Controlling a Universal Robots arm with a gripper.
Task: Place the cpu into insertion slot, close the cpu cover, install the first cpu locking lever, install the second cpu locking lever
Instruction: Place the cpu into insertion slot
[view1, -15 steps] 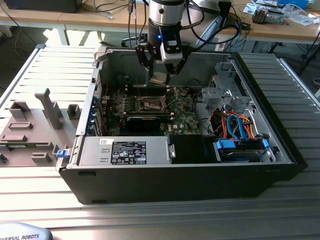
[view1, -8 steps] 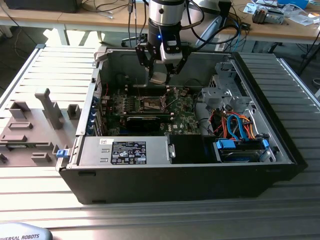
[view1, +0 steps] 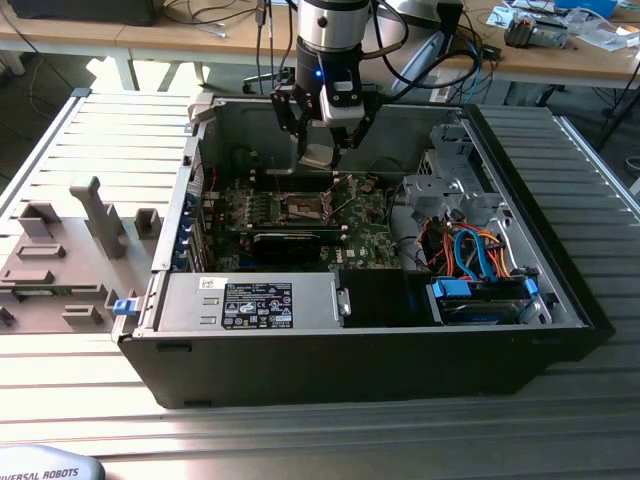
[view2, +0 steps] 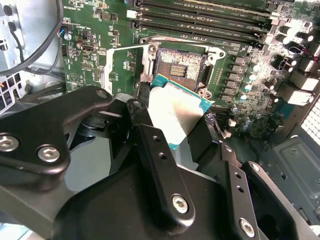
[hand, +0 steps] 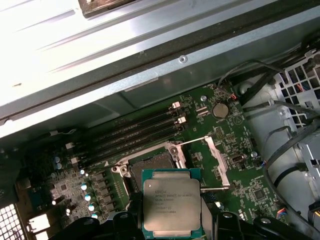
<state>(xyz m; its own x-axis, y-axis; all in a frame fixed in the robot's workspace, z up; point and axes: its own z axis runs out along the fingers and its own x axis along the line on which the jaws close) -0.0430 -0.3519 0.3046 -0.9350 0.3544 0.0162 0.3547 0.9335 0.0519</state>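
Exterior view: black two-finger gripper hangs at upper centre of the frame, inside the open black-and-grey computer case. It's clenched on the flat square silver-topped cpu, clear above the green board's dark square insertion slot.

Second wrist view: cpu pinched by two opposite edges, w/ the bare insertion slot beyond it.

First wrist view: cpu not yet seated. The thin silvery frame cpu cover looks swung open beside the slot.

Risk, imo: cpu lands skewed or off-centre — bent pins. A narrow edge grip could also let it slip.
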